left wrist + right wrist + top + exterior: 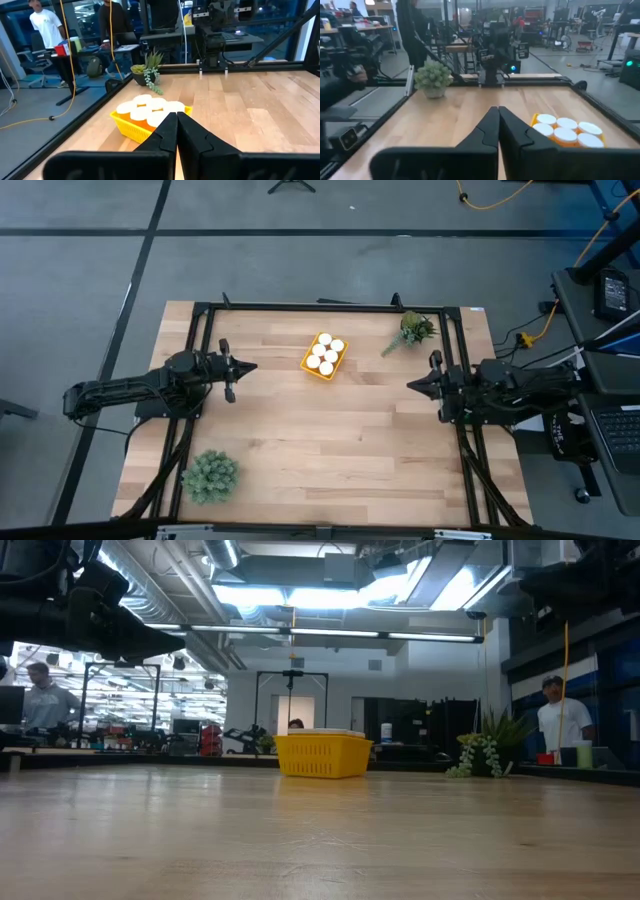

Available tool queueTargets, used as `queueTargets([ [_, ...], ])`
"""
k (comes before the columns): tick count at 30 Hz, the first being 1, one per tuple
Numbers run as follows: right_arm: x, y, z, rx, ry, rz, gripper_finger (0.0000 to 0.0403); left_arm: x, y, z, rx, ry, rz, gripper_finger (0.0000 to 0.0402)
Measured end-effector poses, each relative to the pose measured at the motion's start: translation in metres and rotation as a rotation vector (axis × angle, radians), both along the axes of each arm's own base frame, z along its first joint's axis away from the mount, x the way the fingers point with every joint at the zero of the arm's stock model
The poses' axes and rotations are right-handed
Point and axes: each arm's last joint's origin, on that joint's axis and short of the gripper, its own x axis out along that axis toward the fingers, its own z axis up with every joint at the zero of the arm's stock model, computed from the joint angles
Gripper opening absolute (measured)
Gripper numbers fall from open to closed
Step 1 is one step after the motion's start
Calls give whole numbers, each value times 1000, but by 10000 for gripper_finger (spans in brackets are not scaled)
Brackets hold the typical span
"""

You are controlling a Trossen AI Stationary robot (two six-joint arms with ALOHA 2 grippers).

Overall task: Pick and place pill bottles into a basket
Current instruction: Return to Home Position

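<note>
Grippers pinched shut, empty: left gripper [240, 368] mid-left of frame, right gripper [415, 384] mid-right, both well apart from the bright yellow low-walled basket [304, 365] at upper centre. I count six white-capped orange pill bottles [325, 356] inside it, none on the pale wooden table [350, 440]. Placing looks finished.

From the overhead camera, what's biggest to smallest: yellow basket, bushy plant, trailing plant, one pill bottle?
1. bushy plant
2. basket and trailing plant, too alike to rank
3. pill bottle
</note>
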Motion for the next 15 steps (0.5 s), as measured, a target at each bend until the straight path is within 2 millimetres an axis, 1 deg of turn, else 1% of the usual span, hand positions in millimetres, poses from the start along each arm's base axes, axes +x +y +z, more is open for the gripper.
queueTargets([
  [5,3,1,-23,-7,1,0,3,0,0,0,2,0,0,6],
  [7,4,1,-27,-19,4,0,2,0,0,1,3,-6,0,7],
  [11,6,1,-32,-19,-43,1,2,0,0,1,4,-7,0,7],
  [15,9,1,-47,-42,-47,1,2,0,0,1,3,-7,0,2],
])
